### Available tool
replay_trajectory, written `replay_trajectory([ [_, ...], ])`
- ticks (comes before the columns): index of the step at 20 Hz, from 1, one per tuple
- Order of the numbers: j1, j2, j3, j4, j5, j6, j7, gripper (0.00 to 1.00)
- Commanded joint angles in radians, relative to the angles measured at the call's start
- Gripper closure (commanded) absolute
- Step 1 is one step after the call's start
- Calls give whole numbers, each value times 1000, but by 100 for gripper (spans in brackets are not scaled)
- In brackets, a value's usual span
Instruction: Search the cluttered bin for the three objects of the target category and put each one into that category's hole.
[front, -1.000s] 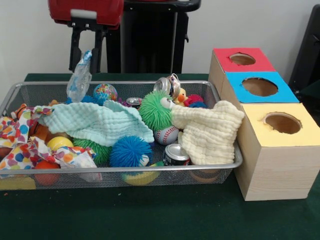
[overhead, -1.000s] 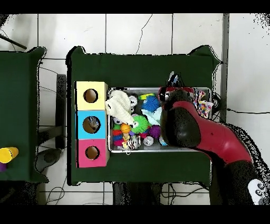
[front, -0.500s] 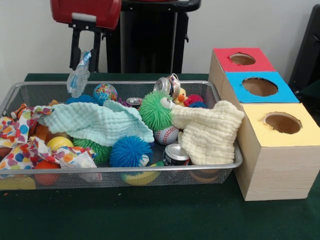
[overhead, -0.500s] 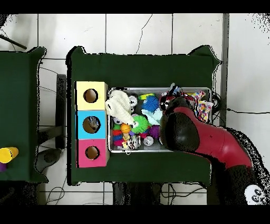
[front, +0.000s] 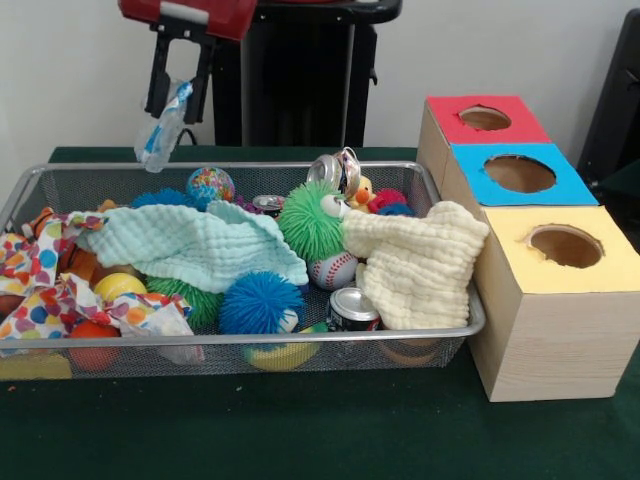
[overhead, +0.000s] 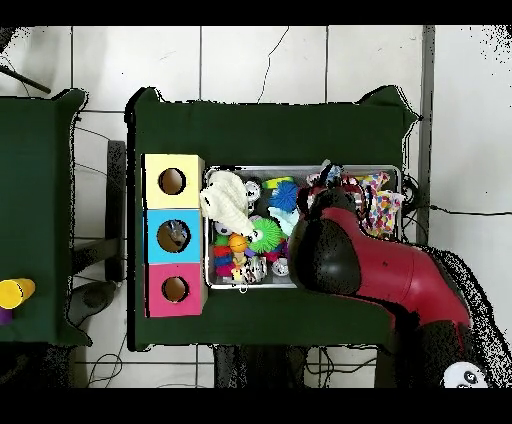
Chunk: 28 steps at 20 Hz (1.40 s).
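While the bin (front: 452, 333) up front is packed, the red and yellow boxes' holes (front: 564, 245) on the right look empty, so it's early days. Far left, the gripper (front: 180, 88) pinches a crumpled plastic bottle (front: 162, 128) above the bin.

No legible text, labels, brand names, numbers or signs appear in either view; the markings on the cans (front: 353, 306) in the wire bin (front: 300, 340) are too small to read.

crumpled clear plastic bottle (front: 160, 128), hanging upright above wire bin (front: 300, 338)
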Motion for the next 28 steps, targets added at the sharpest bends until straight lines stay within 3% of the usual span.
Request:
replay_trajectory([
  [1,64,-15,-68,-72,-45,178,87,100],
  [8,129,-11,-124,-104,-38,214,104,100],
  [19,113,14,-142,-111,-75,159,63,100],
  [28,218,55,-210,-90,-27,121,179,100],
])
